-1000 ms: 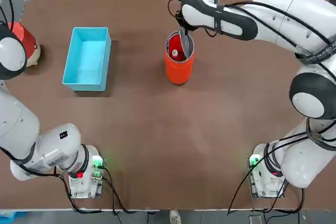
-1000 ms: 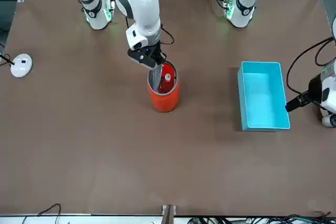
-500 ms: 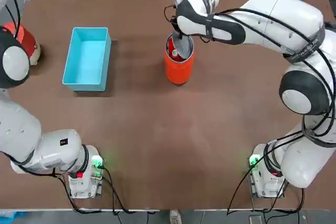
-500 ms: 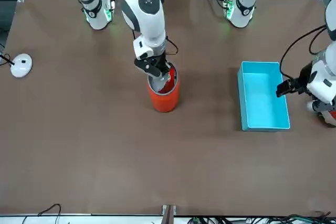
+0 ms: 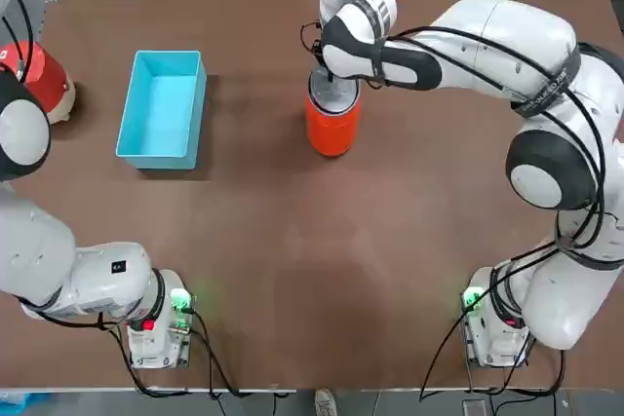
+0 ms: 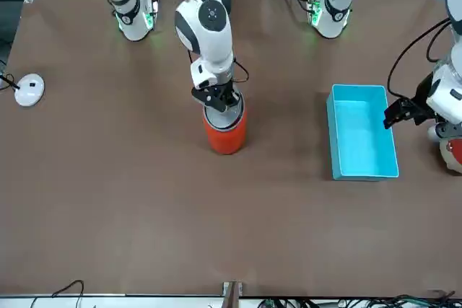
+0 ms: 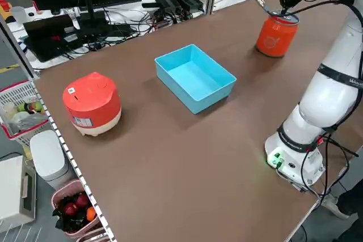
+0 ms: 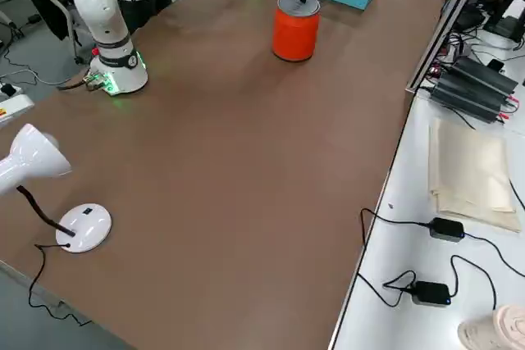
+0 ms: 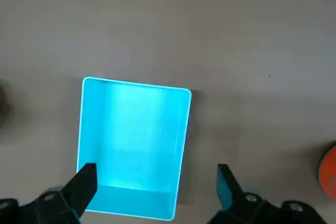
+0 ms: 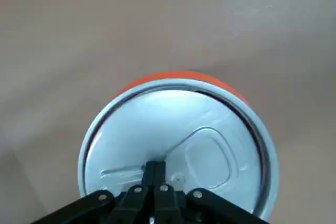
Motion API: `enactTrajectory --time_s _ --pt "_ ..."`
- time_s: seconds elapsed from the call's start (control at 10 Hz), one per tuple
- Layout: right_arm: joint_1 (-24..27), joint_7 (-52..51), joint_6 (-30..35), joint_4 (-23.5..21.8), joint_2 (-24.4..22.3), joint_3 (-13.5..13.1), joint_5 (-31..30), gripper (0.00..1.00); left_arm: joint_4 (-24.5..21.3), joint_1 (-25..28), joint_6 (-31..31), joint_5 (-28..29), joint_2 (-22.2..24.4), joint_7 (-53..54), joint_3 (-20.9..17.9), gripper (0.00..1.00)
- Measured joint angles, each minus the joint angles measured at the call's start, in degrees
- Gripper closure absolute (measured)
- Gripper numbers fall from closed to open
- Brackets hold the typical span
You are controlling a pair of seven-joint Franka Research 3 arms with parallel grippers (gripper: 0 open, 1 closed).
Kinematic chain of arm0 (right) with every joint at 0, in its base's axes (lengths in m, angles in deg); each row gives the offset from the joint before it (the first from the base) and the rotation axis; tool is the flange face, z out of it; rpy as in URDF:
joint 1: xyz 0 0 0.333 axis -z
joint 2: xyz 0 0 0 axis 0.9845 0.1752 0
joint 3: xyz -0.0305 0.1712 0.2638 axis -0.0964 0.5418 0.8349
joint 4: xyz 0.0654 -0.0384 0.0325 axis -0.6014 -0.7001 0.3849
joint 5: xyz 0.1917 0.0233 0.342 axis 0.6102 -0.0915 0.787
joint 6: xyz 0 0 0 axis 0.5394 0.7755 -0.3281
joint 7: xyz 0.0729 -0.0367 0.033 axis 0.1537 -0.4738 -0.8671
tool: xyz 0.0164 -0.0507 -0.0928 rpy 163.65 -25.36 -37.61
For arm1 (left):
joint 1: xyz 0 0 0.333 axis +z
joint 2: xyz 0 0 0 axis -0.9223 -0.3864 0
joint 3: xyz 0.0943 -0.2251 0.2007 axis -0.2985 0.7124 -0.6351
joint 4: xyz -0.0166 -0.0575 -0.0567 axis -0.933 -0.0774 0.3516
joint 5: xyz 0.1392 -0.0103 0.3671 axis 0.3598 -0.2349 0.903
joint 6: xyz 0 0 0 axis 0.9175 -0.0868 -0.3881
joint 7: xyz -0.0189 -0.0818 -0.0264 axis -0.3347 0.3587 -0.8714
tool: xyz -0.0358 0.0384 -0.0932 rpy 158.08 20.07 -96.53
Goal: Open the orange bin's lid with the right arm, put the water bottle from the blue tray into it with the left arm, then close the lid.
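Note:
The orange bin (image 5: 331, 131) (image 6: 225, 133) (image 7: 274, 37) (image 8: 294, 34) stands upright mid-table. Its grey lid (image 5: 334, 94) (image 10: 210, 129) lies flat on top of it. My right gripper (image 5: 328, 74) (image 6: 219, 99) (image 10: 154, 171) points down onto the lid near its middle, shut on it. The light blue tray (image 5: 161, 104) (image 6: 361, 142) (image 7: 195, 77) (image 9: 131, 140) holds nothing. Above the tray hovers my left gripper (image 9: 156, 181) (image 6: 401, 112), open with nothing between its fingers. No water bottle shows in any view.
A red-and-cream rounded thing (image 5: 44, 80) (image 7: 92, 103) sits beyond the tray at the robot's left table edge. A white lamp base (image 6: 29, 90) (image 8: 82, 227) rests far out on the robot's right side. Cables line the table's far edge.
The lid swung from upright down to flat on the bin as my right gripper lowered with it. My left arm drifted over the tray.

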Motion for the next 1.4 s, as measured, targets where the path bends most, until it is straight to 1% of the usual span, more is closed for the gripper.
enactTrajectory --time_s 0.3,0.5,0.8,1.0,1.1,1.4 --pt "-0.18 0.06 -0.39 0.08 0.31 -0.01 -0.10 0.99 0.10 0.47 0.57 0.00 0.01 0.34 -0.68 0.00" --pt "-0.27 0.27 -0.69 0.08 0.52 -0.02 -0.17 0.99 0.61 1.02 0.91 0.00 0.12 2.37 -0.72 0.00" --pt "-0.65 1.45 -0.88 0.09 0.73 -0.02 -1.42 0.99 0.72 0.71 3.49 0.00 0.16 3.22 -0.17 0.00" --pt "-0.84 2.05 -0.95 0.09 0.82 -0.02 -2.14 0.99 1.48 0.54 4.15 0.00 0.22 3.16 0.25 0.00" --pt "-0.84 2.08 -0.97 0.11 0.86 -0.05 -2.24 0.99 1.84 0.54 5.47 0.00 0.27 3.09 0.61 0.00" --pt "-0.85 2.04 1.05 1.50 1.25 -0.05 -2.20 0.99 1.83 0.54 7.65 0.00 0.25 3.07 0.75 0.00"
